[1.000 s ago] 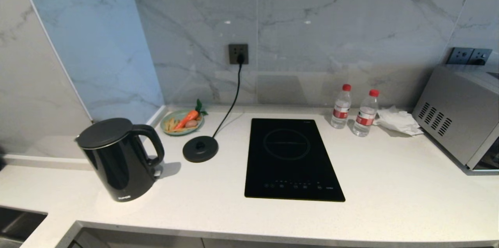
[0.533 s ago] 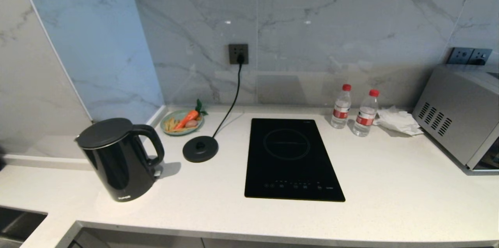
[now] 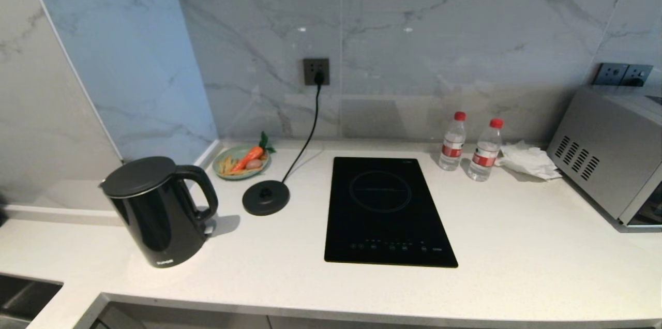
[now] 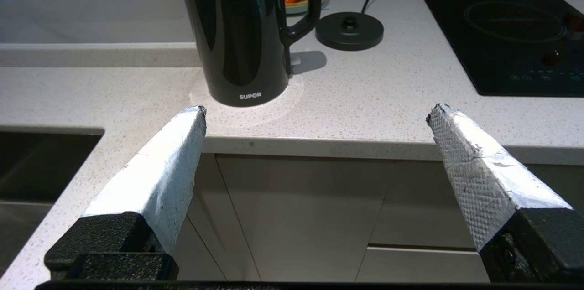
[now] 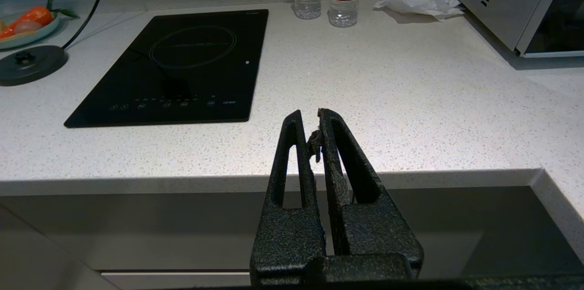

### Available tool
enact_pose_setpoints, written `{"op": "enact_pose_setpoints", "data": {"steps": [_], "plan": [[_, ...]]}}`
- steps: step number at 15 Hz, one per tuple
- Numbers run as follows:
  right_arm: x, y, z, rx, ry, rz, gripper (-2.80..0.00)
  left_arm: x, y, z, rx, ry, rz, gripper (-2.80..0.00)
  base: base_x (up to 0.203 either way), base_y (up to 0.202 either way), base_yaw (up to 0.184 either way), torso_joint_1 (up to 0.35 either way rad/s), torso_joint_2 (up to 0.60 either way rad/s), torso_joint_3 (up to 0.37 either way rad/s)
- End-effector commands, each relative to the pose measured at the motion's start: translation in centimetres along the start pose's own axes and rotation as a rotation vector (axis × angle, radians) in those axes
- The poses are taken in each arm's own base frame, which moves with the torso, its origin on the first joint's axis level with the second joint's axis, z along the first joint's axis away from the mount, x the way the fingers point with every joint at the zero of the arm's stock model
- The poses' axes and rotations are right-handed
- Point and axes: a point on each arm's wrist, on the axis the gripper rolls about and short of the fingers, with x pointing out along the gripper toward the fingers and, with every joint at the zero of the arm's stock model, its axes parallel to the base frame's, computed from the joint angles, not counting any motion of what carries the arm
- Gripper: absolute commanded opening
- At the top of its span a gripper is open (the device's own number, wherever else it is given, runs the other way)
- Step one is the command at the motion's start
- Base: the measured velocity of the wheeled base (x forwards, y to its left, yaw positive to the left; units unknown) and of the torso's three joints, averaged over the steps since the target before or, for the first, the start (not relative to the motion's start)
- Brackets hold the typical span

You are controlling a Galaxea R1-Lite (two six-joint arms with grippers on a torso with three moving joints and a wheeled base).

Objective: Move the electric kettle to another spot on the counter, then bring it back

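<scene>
**Kettle stood off its base, both grippers held short of the counter**

From the head view, the electric kettle [image 3: 155, 210] stood upright on the near left of the counter [image 3: 517, 246], a tall glossy black jug with a flat matte lid. Its looped handle pointed right, towards the round black base disc [image 3: 266, 198], which lay just beside it but apart. The speckled white worktop carried a smooth black glass hob [image 3: 388, 210] at centre.

In the left wrist view, the left gripper [image 4: 315, 114] hung in front of the counter edge, its white textured fingers [image 4: 159, 176] spread wide and empty; the kettle [image 4: 242, 30] stood beyond them, well onto the worktop, white logo facing the gripper.

In the right wrist view, the right gripper [image 5: 310, 119] sat closed, black fingers pressed together, near the counter edge right of the hob [image 5: 178, 66].
</scene>
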Motion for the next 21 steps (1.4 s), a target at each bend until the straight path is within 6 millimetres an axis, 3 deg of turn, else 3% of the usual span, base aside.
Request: {"op": "enact_pose_setpoints", "data": {"steps": [1, 21], "plan": [[0.00, 0.00, 0.00, 0.000, 0.000, 0.001, -2.80, 0.01, 0.00, -0.04, 0.000, 0.000, 0.001, 0.00, 0.000, 0.000, 0.000, 0.000, 0.00, 0.000], [0.01, 0.00, -0.01, 0.000, -0.002, 0.000, -2.80, 0.10, 0.01, -0.02, -0.031, -0.020, 0.005, 0.00, 0.000, 0.000, 0.000, 0.000, 0.00, 0.000]]}}
